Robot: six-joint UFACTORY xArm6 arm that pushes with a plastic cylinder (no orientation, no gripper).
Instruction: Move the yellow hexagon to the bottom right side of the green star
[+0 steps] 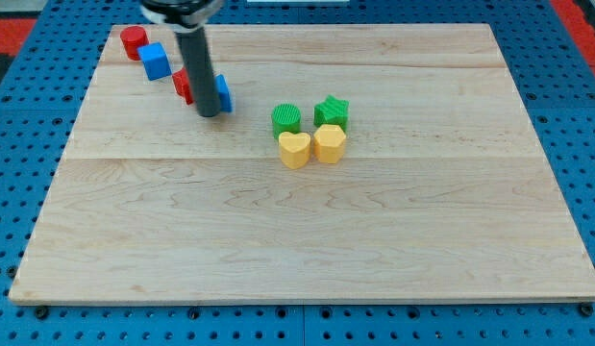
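Hexagon: we see the yellow hexagon (329,143) touching the green star (332,111), directly below it.
Neighbour: yellow heart (294,149) flanks its left.
Tip: our tip (209,112) grasps nothing; hexagon lies down-right of it.

View: one camera only, so no shared part.
Position: above the board's near edge, looking down and toward the far edge.
Reach: the whole wooden board (307,240) fits in view, with blue pegboard (18,144) around it.
Nearness: moderate; my rod enters from above, left of centre, top cut off.
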